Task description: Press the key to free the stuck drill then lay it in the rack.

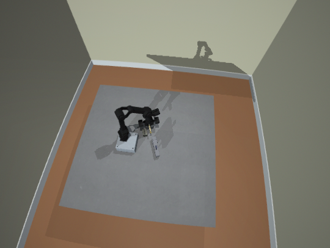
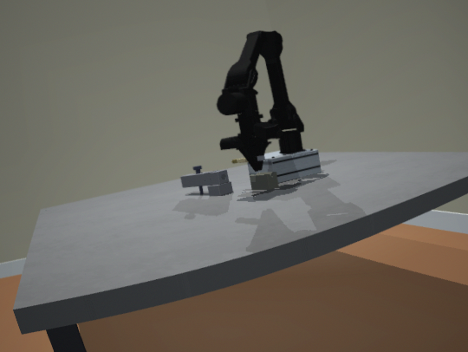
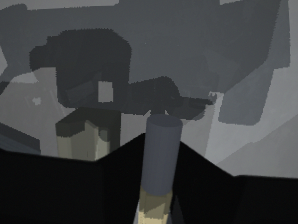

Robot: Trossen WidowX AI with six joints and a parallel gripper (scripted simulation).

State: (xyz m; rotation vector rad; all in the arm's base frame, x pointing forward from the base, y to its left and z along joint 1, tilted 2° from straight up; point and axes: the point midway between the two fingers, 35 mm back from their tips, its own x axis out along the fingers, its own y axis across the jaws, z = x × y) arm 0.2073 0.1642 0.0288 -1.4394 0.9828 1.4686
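Note:
The drill (image 1: 150, 129) (image 2: 239, 160) (image 3: 162, 160) has a grey shank and a golden bit. It lies roughly level in my gripper (image 1: 149, 124) (image 2: 257, 168) (image 3: 162, 150), which is shut on it above the table. The drill is apart from the grey holder block (image 1: 154, 142) (image 2: 208, 179), whose near end is beyond the golden tip. The dark blue key (image 1: 156, 147) (image 2: 198, 167) stands in the holder block, with its head above the top. The small beige rack (image 1: 145, 132) (image 2: 263, 182) (image 3: 65, 144) stands close beside and below the gripper; the wrist view shows its notched top left of the drill.
The white robot base (image 1: 126, 144) (image 2: 299, 162) stands close behind the rack. The grey table (image 1: 183, 177) (image 2: 130, 243) carries everything. Arm shadows fall around the rack and holder.

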